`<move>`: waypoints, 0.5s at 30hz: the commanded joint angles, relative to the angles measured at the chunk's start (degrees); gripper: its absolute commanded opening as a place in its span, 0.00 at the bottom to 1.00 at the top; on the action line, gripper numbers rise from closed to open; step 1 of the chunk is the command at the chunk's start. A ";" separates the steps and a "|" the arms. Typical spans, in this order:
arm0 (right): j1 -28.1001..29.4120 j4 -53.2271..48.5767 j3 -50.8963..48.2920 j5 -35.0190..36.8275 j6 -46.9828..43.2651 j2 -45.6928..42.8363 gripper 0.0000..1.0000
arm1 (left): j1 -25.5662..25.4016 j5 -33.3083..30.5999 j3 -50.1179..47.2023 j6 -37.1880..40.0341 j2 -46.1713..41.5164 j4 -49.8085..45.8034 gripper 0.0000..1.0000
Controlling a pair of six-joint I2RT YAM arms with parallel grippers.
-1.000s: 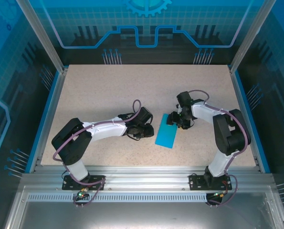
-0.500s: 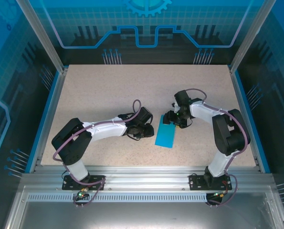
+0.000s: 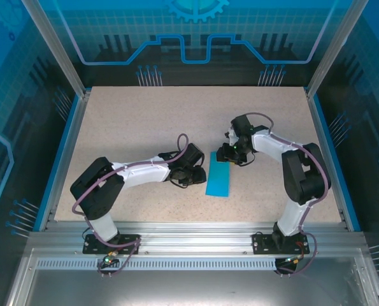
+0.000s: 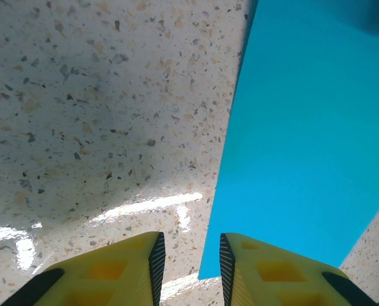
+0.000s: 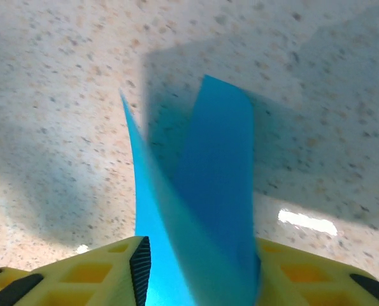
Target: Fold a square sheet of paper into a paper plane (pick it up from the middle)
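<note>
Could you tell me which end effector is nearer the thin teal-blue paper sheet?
Right. The right end effector straddles the raised far end of the thin teal-blue paper sheet; the left end effector is just beside its left edge.

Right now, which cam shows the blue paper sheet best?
Top external: nearly the whole paper sheet lies as a narrow rectangle on the table, its far end under the right gripper. Left wrist gives one flat stretch with a straight edge. Right wrist gives a blurred raised end between its fingers.
</note>
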 commanded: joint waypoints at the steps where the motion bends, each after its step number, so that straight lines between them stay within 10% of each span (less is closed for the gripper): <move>1: -0.02 -1.94 2.26 -4.11 -2.02 0.65 0.41 | 0.41 0.85 0.61 -0.86 -0.27 -0.23 0.32; 15: 0.23 -3.95 0.19 -5.95 -3.77 -5.58 0.12 | 2.15 0.89 -1.78 -1.62 -5.11 -0.24 0.33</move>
